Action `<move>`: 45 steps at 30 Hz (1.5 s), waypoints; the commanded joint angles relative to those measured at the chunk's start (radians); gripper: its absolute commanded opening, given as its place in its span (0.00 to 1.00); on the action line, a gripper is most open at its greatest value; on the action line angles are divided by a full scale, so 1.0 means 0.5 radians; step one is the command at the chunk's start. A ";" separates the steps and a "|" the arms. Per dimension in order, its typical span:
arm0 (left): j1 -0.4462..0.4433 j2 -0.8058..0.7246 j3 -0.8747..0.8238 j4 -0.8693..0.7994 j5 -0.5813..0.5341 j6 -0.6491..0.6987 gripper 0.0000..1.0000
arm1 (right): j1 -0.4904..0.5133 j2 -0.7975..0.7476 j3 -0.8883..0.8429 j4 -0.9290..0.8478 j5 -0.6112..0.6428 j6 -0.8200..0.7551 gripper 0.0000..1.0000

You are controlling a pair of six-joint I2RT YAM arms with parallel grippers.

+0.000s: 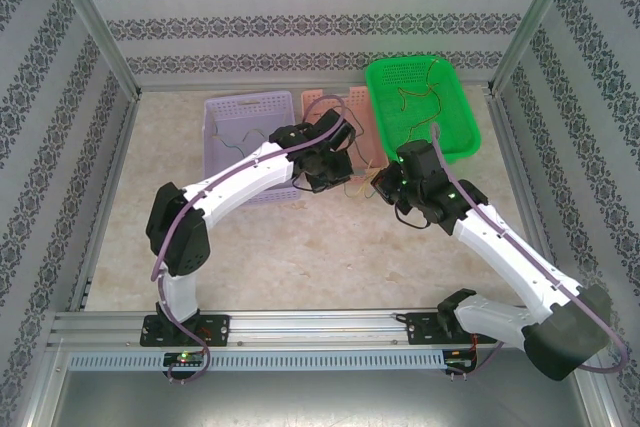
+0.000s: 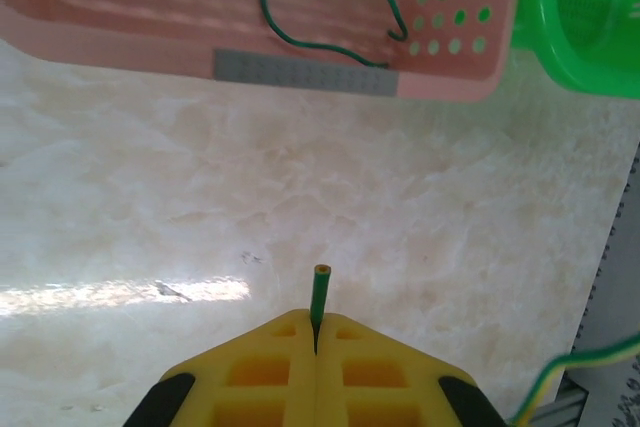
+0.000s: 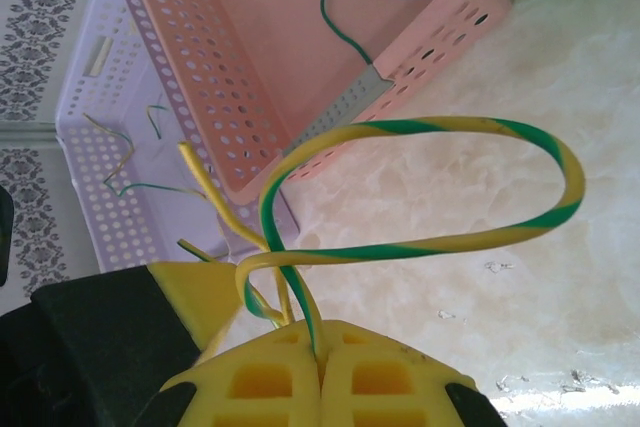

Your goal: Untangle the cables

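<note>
My left gripper [image 2: 316,325] is shut on the end of a thin green cable [image 2: 320,292], whose cut tip pokes out past the yellow fingertips above the marble tabletop. A green-and-yellow striped cable [image 3: 470,237] rises in a wide loop from my right gripper [image 3: 320,335], which is shut on it. A plain yellow cable [image 3: 205,182] crosses that loop beside the jaws. In the top view both grippers, left [image 1: 335,179] and right [image 1: 383,187], meet close together in front of the pink basket, with thin cables [image 1: 357,188] between them.
Three baskets stand at the back: lilac [image 1: 225,137], pink [image 1: 312,105] and green [image 1: 455,112]. Loose cables lie in the lilac basket [image 3: 125,182], the pink basket [image 2: 300,42] and the green basket [image 1: 420,97]. Patterned walls and metal posts enclose the table.
</note>
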 commanded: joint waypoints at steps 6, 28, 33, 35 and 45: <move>0.270 -0.306 -0.106 -0.003 -0.170 0.005 0.00 | -0.035 -0.051 0.025 -0.082 -0.134 -0.535 0.00; 0.931 -0.088 0.707 0.276 0.289 0.367 0.00 | 0.733 0.494 0.381 -0.540 -0.826 -2.210 0.00; 1.039 0.056 0.928 0.255 0.314 0.346 0.00 | 0.865 0.588 0.428 -0.557 -0.753 -2.237 0.00; 1.080 0.111 1.036 0.199 0.306 0.352 0.00 | 0.875 0.583 0.413 -0.534 -0.721 -2.226 0.00; 1.150 0.142 1.087 0.173 0.316 0.409 0.00 | 1.029 0.702 0.534 -0.766 -0.559 -2.428 0.00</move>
